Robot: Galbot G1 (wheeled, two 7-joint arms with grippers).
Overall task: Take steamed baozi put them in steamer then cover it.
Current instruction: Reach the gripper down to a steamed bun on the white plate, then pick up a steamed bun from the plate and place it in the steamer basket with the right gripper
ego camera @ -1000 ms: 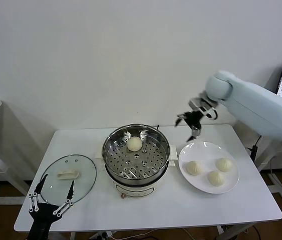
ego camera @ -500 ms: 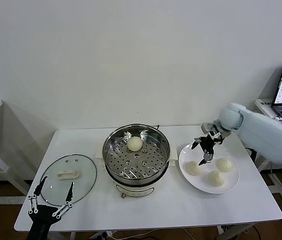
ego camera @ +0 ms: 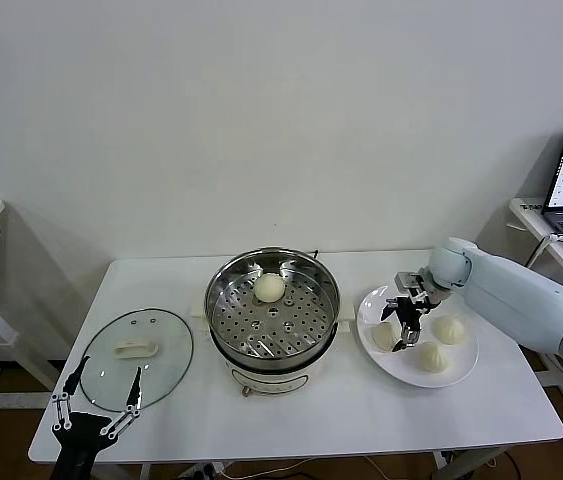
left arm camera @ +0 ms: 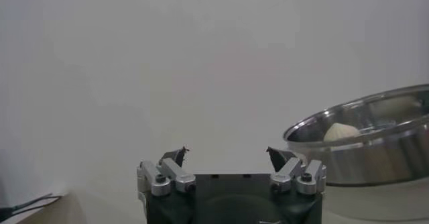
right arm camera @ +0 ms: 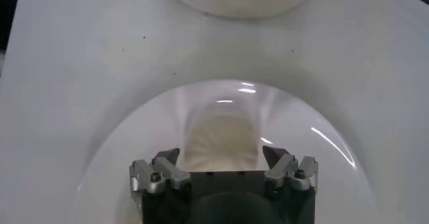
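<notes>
The right claw [ego camera: 402, 322] is down on the white plate [ego camera: 460, 372], its fingers set either side of the leftmost bun [ego camera: 386, 336] and closing around it; whether they press it firmly cannot be told. In the right wrist view the bun [right arm camera: 221, 141] sits between the fingertips [right arm camera: 167, 157]. Two more buns [ego camera: 449, 329] lie on the plate just beside it. A fourth bun [ego camera: 269, 288] rests on the holed tray inside the steel steamer [ego camera: 272, 305] at the middle of the bench [ego camera: 361, 410]. The glass lid [ego camera: 137, 346] lies flat on the bench to the steamer's left. The left claw [ego camera: 96, 400] hangs by the bench's near edge beside the lid, fingers spread apart.
</notes>
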